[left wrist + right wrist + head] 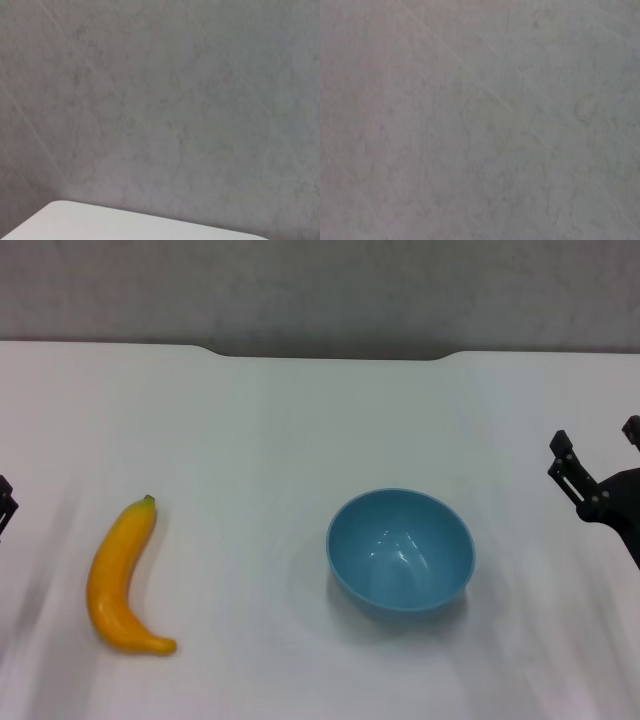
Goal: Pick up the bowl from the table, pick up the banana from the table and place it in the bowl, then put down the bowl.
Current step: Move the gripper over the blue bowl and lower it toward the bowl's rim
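A: Worktop point(300, 420) first, from the head view: white, with a shallow notch in its far edge. What sits on it?

B: The bowl point(400, 552), light blue, upright, just right of centre. The banana point(122, 580) lies well apart from it at about nine o'clock, stem tip pointing to twelve, its curve bulging toward the left edge.

A: And the arms?

B: The right gripper point(595, 462) hangs at three o'clock from the bowl, near the right edge, its two fingers spread and grasping nothing. The left gripper point(5, 505) is a dark sliver at the left edge, at nine o'clock from the banana; whether it is released or clenched I cannot tell.

A: Left wrist view?

B: Mottled grey surface, and a rounded white corner of the worktop point(125, 227).

A: Right wrist view?

B: Only mottled grey surface.
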Controlling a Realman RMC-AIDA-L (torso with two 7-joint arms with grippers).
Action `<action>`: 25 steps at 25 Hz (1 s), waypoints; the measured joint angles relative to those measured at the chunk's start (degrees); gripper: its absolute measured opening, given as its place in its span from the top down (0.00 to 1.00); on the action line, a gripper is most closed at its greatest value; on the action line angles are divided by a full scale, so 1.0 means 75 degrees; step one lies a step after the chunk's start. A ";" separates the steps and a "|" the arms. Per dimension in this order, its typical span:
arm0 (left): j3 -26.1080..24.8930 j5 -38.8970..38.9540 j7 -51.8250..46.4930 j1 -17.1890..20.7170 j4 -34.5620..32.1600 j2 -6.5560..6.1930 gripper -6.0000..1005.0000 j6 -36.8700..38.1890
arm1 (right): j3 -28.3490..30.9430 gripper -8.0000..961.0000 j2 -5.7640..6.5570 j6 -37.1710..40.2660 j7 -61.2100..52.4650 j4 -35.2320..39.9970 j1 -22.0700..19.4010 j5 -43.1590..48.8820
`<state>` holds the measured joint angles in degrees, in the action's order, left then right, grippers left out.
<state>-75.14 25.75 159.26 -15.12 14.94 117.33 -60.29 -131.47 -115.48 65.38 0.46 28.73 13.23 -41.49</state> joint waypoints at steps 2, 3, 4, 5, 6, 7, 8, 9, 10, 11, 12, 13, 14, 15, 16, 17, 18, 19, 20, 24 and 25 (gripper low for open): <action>0.0000 0.0000 0.0000 0.0000 0.0000 0.0000 0.11 0.0000 | 0.0000 0.07 0.0003 0.0000 -0.0001 0.0001 0.0001 0.0000; 0.0000 0.0000 0.0000 0.0000 0.0000 0.0000 0.11 0.0000 | 0.0000 0.07 0.0007 0.0000 -0.0001 0.0001 0.0002 0.0000; 0.0000 0.0000 0.0000 0.0000 0.0000 0.0000 0.11 0.0000 | 0.0000 0.07 0.0009 0.0000 -0.0002 0.0001 0.0003 0.0000; 0.0000 0.0000 0.0000 0.0000 0.0000 0.0000 0.11 0.0000 | 0.0000 0.07 0.0010 0.0000 -0.0003 -0.0001 0.0004 0.0000; 0.0000 0.0000 0.0000 0.0000 0.0000 0.0000 0.11 0.0000 | 0.0000 0.07 0.0010 0.0000 -0.0003 -0.0001 0.0004 0.0000; 0.0000 0.0000 0.0000 0.0000 0.0000 0.0000 0.11 0.0000 | 0.0000 0.07 0.0011 0.0000 -0.0003 -0.0007 0.0005 0.0000; 0.0000 0.0000 0.0000 0.0000 0.0000 0.0000 0.11 0.0000 | 0.0000 0.07 0.0012 0.0000 -0.0003 -0.0017 0.0005 0.0000; 0.0000 0.0000 0.0000 0.0000 0.0000 0.0000 0.11 0.0000 | 0.0000 0.07 0.0012 0.0000 -0.0003 -0.0016 0.0006 0.0000; 0.0001 0.0000 0.0000 0.0000 0.0000 0.0000 0.11 0.0000 | 0.0000 0.07 0.0012 0.0000 -0.0003 -0.0016 0.0006 0.0000; 0.0000 0.0000 0.0000 0.0000 0.0000 0.0000 0.11 0.0000 | 0.0000 0.07 0.0012 0.0000 -0.0003 -0.0013 0.0006 0.0000; 0.0000 0.0000 0.0000 0.0000 0.0000 0.0000 0.11 0.0000 | 0.0000 0.07 0.0012 0.0000 -0.0003 -0.0008 0.0006 0.0000; 0.0000 0.0000 0.0000 0.0000 0.0000 0.0000 0.11 0.0001 | 0.0000 0.07 0.0012 0.0000 -0.0003 -0.0001 0.0006 0.0000; 0.0000 0.0000 0.0000 0.0000 0.0000 0.0000 0.11 0.0003 | 0.0000 0.07 0.0012 0.0000 -0.0003 0.0002 0.0006 0.0000; 0.0000 0.0000 0.0000 0.0000 0.0000 0.0000 0.11 0.0004 | 0.0000 0.07 0.0012 0.0000 -0.0003 0.0002 0.0006 0.0000; 0.0000 0.0000 0.0000 0.0000 0.0000 0.0000 0.11 0.0005 | 0.0000 0.07 0.0012 0.0000 -0.0003 0.0002 0.0006 0.0000; 0.0000 0.0000 0.0000 0.0001 0.0000 0.0000 0.11 0.0006 | 0.0000 0.07 0.0012 0.0000 -0.0003 0.0001 0.0006 0.0000; 0.0000 0.0000 0.0000 0.0000 0.0000 0.0000 0.11 0.0007 | 0.0000 0.07 0.0012 0.0000 -0.0003 0.0001 0.0006 0.0000; 0.0000 0.0000 0.0000 0.0000 0.0000 0.0000 0.11 0.0007 | 0.0000 0.07 0.0012 0.0001 -0.0003 0.0002 0.0006 0.0000; 0.0000 0.0000 0.0000 0.0000 0.0000 0.0000 0.11 0.0009 | 0.0000 0.07 0.0012 0.0000 -0.0003 0.0001 0.0006 0.0000; 0.0000 0.0000 0.0000 0.0000 0.0000 0.0000 0.11 0.0012 | 0.0000 0.07 0.0007 -0.0062 -0.0012 0.0003 0.0006 -0.0008; 0.0000 0.0000 0.0000 0.0000 0.0000 0.0000 0.11 0.0017 | 0.0000 0.07 0.0006 -0.0103 -0.0034 0.0015 0.0006 -0.0010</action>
<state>-75.14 25.75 159.26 -15.12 14.94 117.33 -60.16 -131.47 -115.44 64.61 0.20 28.84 13.27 -41.56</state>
